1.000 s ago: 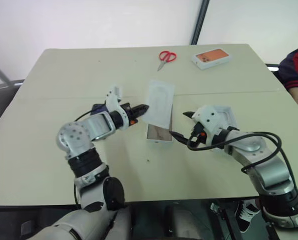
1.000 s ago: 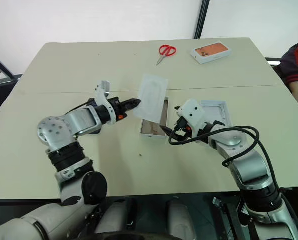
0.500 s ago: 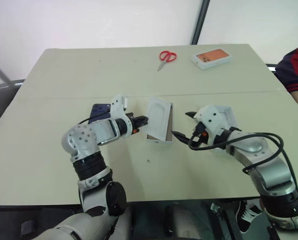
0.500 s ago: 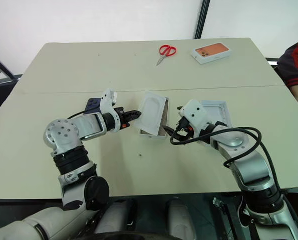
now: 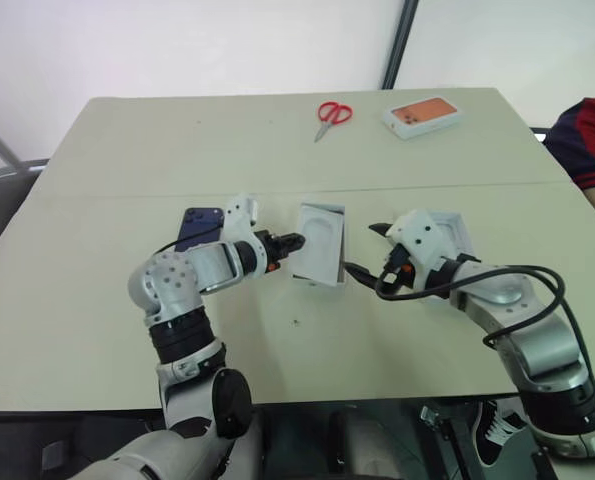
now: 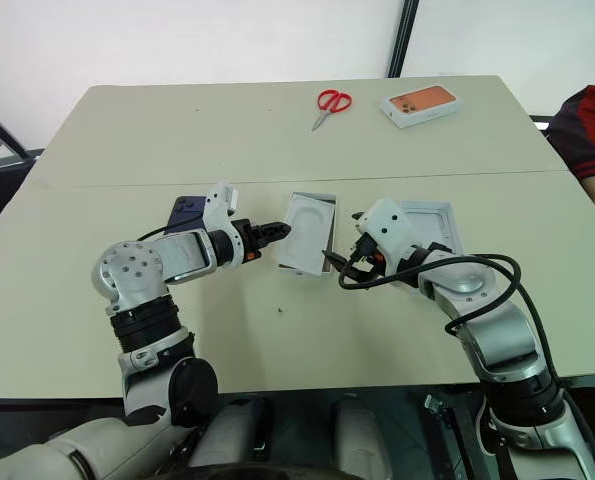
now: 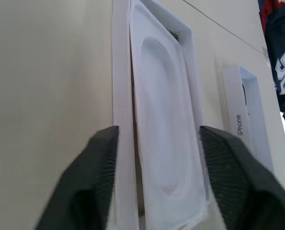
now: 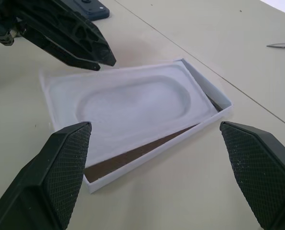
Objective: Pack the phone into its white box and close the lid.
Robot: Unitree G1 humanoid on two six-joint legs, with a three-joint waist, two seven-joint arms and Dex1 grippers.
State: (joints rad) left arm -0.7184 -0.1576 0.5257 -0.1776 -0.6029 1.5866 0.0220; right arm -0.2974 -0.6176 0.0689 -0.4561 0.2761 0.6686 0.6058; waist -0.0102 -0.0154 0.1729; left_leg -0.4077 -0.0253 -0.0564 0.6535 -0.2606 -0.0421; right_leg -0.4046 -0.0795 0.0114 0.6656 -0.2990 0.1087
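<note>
The white box [image 5: 322,278] sits mid-table, with a strip of its tan-brown floor [image 8: 132,159] showing. A flat white insert [image 8: 132,101] with an oblong recess lies slanted across its top. My left gripper [image 5: 297,241] is at the insert's left edge, fingers [image 7: 101,177] open and apart from it. On the box's right side, my right gripper [image 5: 362,250] stands wide open and holds nothing. The dark blue phone [image 5: 199,226] lies on the table behind my left hand. The lid [image 5: 451,231] rests open side up behind my right hand.
Red scissors [image 5: 333,112] and an orange-faced white box [image 5: 422,115] lie at the table's far side. A person in a red and dark sleeve [image 5: 587,140] sits at the right edge.
The left gripper brought the raised insert down onto the white box and opened, letting it go. The right arm stayed still.
</note>
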